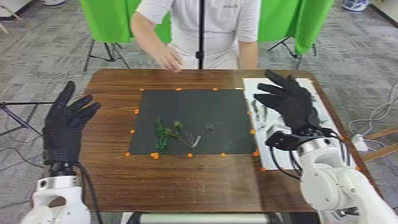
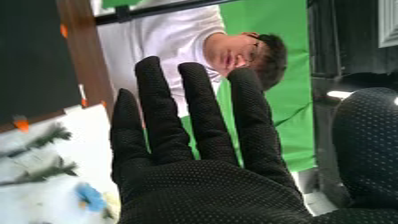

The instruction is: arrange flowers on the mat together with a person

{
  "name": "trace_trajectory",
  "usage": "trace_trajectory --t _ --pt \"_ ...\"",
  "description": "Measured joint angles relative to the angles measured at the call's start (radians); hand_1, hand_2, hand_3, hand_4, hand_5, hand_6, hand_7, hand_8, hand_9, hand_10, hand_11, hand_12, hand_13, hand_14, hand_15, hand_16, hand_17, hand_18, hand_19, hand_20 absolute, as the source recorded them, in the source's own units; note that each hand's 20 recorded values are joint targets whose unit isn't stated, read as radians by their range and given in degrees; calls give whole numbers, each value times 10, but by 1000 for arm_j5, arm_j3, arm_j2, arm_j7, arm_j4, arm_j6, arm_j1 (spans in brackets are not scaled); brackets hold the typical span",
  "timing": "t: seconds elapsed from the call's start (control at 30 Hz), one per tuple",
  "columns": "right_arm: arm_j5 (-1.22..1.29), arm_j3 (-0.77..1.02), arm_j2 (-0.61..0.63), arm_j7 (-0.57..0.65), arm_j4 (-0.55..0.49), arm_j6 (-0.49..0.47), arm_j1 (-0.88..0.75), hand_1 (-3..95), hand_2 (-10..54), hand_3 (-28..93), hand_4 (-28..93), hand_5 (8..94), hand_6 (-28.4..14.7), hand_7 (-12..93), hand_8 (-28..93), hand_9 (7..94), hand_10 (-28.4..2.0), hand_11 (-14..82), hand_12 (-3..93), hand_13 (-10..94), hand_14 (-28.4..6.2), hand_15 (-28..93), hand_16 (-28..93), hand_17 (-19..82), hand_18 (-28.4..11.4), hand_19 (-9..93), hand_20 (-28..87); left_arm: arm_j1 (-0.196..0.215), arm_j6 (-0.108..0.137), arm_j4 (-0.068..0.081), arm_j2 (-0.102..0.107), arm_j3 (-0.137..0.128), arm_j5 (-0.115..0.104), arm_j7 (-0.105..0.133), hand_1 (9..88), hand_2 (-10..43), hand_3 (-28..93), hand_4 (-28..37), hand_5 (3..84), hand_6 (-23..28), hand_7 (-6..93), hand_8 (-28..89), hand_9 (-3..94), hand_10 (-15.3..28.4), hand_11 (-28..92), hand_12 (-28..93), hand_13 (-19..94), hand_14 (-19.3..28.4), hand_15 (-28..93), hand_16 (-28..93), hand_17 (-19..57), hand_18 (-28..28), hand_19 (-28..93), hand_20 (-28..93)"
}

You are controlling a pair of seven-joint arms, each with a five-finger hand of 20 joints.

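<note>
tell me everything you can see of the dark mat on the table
The dark mat is a plain, near-black rectangle lying flat on the brown table, with small orange pieces dotted around its edges. A leafy green sprig and some thin stems with small heads rest on its near half. A white sheet lies along its right side.

Is a brown wooden table (image 1: 107, 180); bears a dark-grey square mat (image 1: 191, 106), small orange pieces (image 1: 155, 155) around it, a white rectangular sheet (image 1: 256, 83) to its right.

Green cloth (image 1: 108, 21) hangs behind the brown table (image 1: 111, 180) on grey flooring (image 1: 35, 65).
</note>
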Motion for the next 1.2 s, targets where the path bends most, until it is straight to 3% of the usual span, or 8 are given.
trace_trajectory --t 0.47,0.77,1.2 --pt "18 11 2 2 -7 -11 -11 148 98 696 -267 422 -10 126 -119 465 -173 105 147 362 -204 306 156 37 -223 372 162 3 -2 -3 22 11 -24 6 194 77 732 -283 275 28 116 -92 341 167 218 120 281 225 410 -42 -53 254 561 79" --pt "18 6 2 13 -6 -21 -11 151 97 693 -268 423 -10 125 -119 468 -173 107 146 366 -203 310 152 38 -223 371 159 2 -3 -3 22 11 -24 -1 197 78 731 -283 276 31 116 -91 341 167 220 120 281 223 413 -44 -52 252 561 78" --pt "-45 -4 -3 60 -1 -52 -4 154 96 692 -265 422 -11 123 -119 467 -173 106 145 366 -203 311 150 38 -224 372 159 1 -19 -3 10 14 -15 -34 207 78 733 -283 276 32 112 -90 337 167 220 117 279 223 418 -49 -51 254 557 68"
